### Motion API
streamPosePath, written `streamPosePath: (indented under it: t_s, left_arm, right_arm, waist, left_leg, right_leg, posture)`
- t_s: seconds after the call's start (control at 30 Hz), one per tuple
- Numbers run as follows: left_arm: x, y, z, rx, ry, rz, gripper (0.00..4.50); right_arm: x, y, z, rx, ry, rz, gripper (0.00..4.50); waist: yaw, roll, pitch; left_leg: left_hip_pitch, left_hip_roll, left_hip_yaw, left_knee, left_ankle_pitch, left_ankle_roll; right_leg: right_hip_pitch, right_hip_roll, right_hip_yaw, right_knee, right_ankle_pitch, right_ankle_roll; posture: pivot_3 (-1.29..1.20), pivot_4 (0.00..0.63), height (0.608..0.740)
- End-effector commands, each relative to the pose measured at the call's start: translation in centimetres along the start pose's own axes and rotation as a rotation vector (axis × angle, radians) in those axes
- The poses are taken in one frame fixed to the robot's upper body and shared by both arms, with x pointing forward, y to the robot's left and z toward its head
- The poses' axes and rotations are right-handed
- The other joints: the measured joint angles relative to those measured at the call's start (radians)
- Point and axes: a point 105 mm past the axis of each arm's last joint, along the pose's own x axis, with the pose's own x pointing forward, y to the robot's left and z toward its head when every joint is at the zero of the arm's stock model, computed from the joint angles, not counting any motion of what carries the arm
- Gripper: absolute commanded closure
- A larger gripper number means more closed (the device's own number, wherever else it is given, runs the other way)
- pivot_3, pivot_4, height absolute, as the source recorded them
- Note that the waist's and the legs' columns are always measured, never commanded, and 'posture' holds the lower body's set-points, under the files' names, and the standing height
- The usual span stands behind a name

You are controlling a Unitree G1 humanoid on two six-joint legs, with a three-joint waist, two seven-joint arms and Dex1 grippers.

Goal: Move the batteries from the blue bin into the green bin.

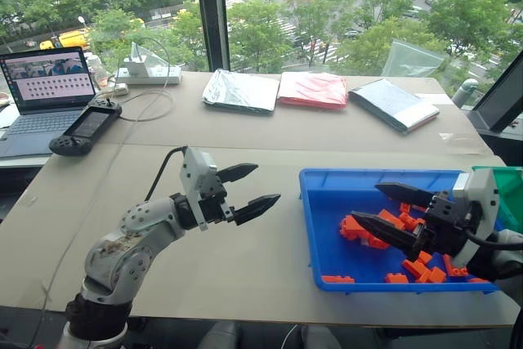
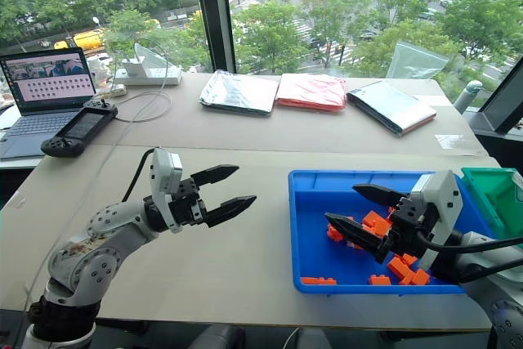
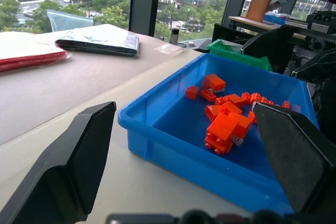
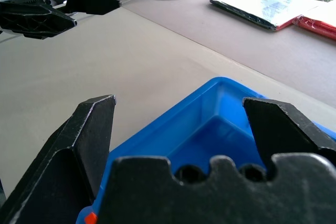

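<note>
While both our arms hover level over the table, we judge the search-and-reach step is in hand: nothing is picked up yet. Nearest, our right gripper hangs above the blue bin, jaws spread wide and empty, over a heap of orange bricks. Our left gripper waits to the left, over bare table, also wide and holding nothing. We cannot pick out the batteries with any certainty; a pale grey bit shows at the edge of the brick heap in the left wrist view, possibly 1 of them, and others may lie under the bricks. The green bin stands just beside the blue bin, on its right. Next, we think the right gripper must drop among the bricks, close on a battery alone, then carry it right.

Farther off, the table is a plain beige sheet. Beyond lie 3 flat packets, a handheld controller and a laptop at far left. Windows show trees and a street.
</note>
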Motion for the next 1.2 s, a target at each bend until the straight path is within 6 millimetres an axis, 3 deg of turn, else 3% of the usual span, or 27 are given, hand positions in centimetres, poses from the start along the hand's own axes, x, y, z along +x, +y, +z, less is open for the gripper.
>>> streamPosePath:
  t_s: [0.03,0.23,0.43,0.6,0.77,0.93,1.2]
  left_arm:
    - [0.4,-0.8,1.2,0.021,-0.043,-0.054,0.00]
    - [0.7,-1.7,2.0,-0.001,-0.137,-0.112,0.00]
    - [0.8,-2.2,1.2,-0.024,-0.156,-0.174,0.00]
    - [0.6,-3.7,0.6,-0.039,-0.121,-0.282,0.00]
    - [0.3,-4.5,-0.8,0.042,-0.055,-0.400,0.00]
    - [0.4,-4.9,-1.1,0.090,-0.048,-0.450,0.00]
    - [0.7,-4.9,-1.5,0.078,-0.065,-0.458,0.00]
  right_arm:
    - [-0.4,0.2,1.3,-0.049,-0.049,-0.007,0.02]
    - [-0.6,-0.2,1.3,-0.046,-0.056,-0.030,0.02]
    - [-0.6,-1.5,1.4,-0.050,-0.064,-0.106,0.02]
    - [-1.2,-4.4,-0.1,-0.075,0.054,-0.278,0.02]
    - [-2.1,-8.4,-3.0,-0.074,0.274,-0.516,0.02]
    - [-2.7,-9.7,-4.6,-0.108,0.428,-0.580,0.02]
    - [-4.4,-15.8,-5.9,-0.014,0.491,-0.904,0.02]
  waist:
    - [0.000,0.000,0.000]
    - [0.000,0.000,0.000]
    - [-0.001,0.000,0.000]
    - [0.001,0.000,0.000]
    - [-0.002,0.001,0.000]
    - [-0.001,0.003,0.000]
    - [-0.003,0.004,0.000]
  left_leg:
    - [0.000,0.000,0.000,0.000,0.000,0.000]
    - [0.000,0.000,0.000,0.000,0.000,0.000]
    - [0.000,0.000,0.000,-0.001,0.000,0.000]
    - [0.000,0.000,0.000,-0.001,0.000,0.000]
    - [0.000,-0.001,0.001,-0.001,0.000,0.000]
    - [0.000,-0.001,0.002,-0.004,0.000,0.000]
    - [0.000,-0.001,0.003,-0.005,0.000,0.000]
  right_leg:
    - [0.000,0.000,0.000,0.000,0.000,0.000]
    - [0.000,0.000,0.000,0.000,0.000,0.000]
    - [0.000,0.000,0.000,0.000,0.000,0.000]
    - [0.000,0.000,0.000,-0.001,0.000,0.000]
    - [0.000,0.000,0.001,-0.001,0.000,0.000]
    - [-0.002,0.000,0.001,-0.002,0.000,-0.001]
    - [-0.002,0.000,0.002,-0.002,0.000,0.000]
  posture:
    - [0.00,0.150,0.740]
    - [0.00,0.150,0.740]
    - [0.00,0.150,0.740]
    - [0.00,0.150,0.740]
    - [0.00,0.150,0.740]
    - [0.00,0.150,0.740]
    - [0.00,0.150,0.740]
